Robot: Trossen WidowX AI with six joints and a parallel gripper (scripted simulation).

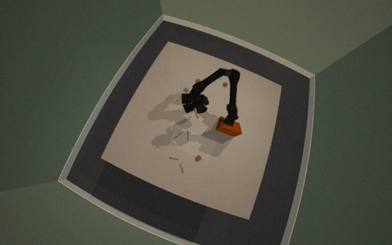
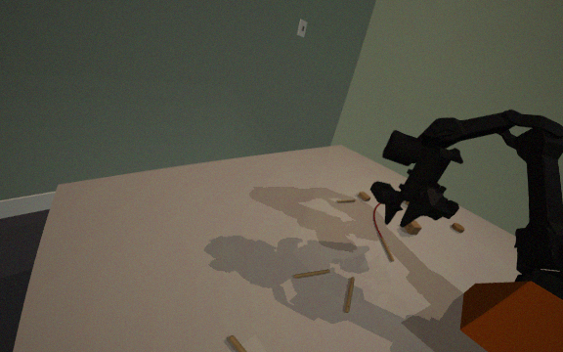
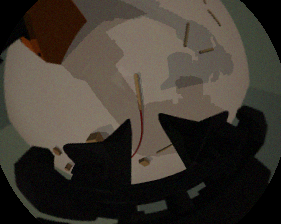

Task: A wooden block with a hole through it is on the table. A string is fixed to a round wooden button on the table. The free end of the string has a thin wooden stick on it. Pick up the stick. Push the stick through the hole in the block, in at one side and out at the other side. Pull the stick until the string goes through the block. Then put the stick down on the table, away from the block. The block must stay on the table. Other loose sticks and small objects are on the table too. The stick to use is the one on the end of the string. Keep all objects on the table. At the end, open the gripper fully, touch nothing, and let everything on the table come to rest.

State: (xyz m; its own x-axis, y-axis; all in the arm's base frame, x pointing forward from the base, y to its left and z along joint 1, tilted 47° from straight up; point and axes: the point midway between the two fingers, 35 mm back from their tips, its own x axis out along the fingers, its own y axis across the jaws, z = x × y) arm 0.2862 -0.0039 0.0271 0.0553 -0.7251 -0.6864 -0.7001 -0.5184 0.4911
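The stick on the string (image 1: pixel 196 113) (image 2: pixel 387 249) (image 3: pixel 138 91) lies on the table. The red string (image 2: pixel 374 220) (image 3: pixel 142 126) curves from its end and passes behind a finger. The button at the string's other end is hidden behind the gripper. The wooden block (image 2: pixel 412 228) (image 3: pixel 95 136) sits on the table, beyond the fingers in the exterior view and partly behind the left finger in the wrist view. Its hole cannot be made out. My gripper (image 2: pixel 395 224) (image 3: pixel 144 119) is partly open and empty, pointing down above the table between stick and button end.
Loose sticks (image 1: pixel 177 135) (image 2: pixel 311 274) (image 3: pixel 186 35) lie in several places. A small wooden piece (image 1: pixel 186 89) (image 2: pixel 364 196) (image 3: pixel 144 161) and another small piece (image 1: pixel 225 84) (image 2: pixel 457 228) lie near the arm. The orange base (image 1: pixel 229 128) (image 2: pixel 531 313) (image 3: pixel 56 30) stands beside them.
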